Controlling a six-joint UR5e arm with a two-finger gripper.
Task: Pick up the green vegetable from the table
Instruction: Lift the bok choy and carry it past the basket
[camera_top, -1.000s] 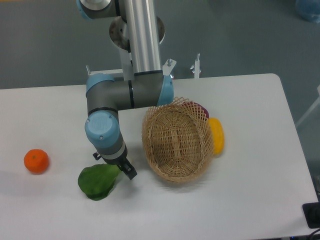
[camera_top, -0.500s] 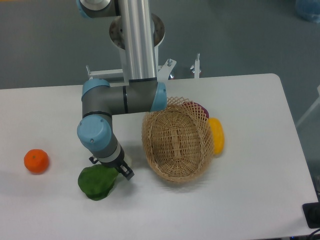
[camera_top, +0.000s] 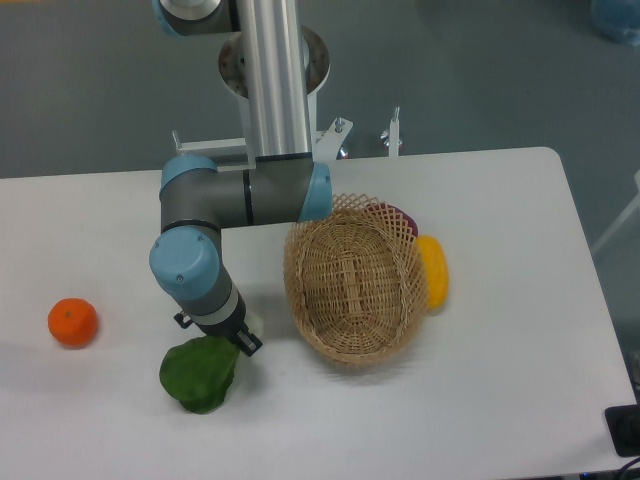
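Observation:
The green vegetable (camera_top: 200, 375) lies on the white table (camera_top: 500, 400) at the front left, its dark leaf pointing toward the front edge. Its pale stem end (camera_top: 255, 321) peeks out beside the wrist. My gripper (camera_top: 216, 334) hangs straight down over the stem end, touching the leaf's upper edge. A dark finger (camera_top: 247, 344) shows at the leaf's right corner. The fingertips are closing on the vegetable.
A small orange fruit (camera_top: 73, 322) sits at the far left. A wicker basket (camera_top: 352, 280) stands just right of the arm, with a yellow oblong item (camera_top: 433, 270) and a dark red thing (camera_top: 400, 217) behind its right rim.
The wrist has moved lower over the vegetable's stem end. The green leaf has shifted slightly toward the front and looks more bunched.

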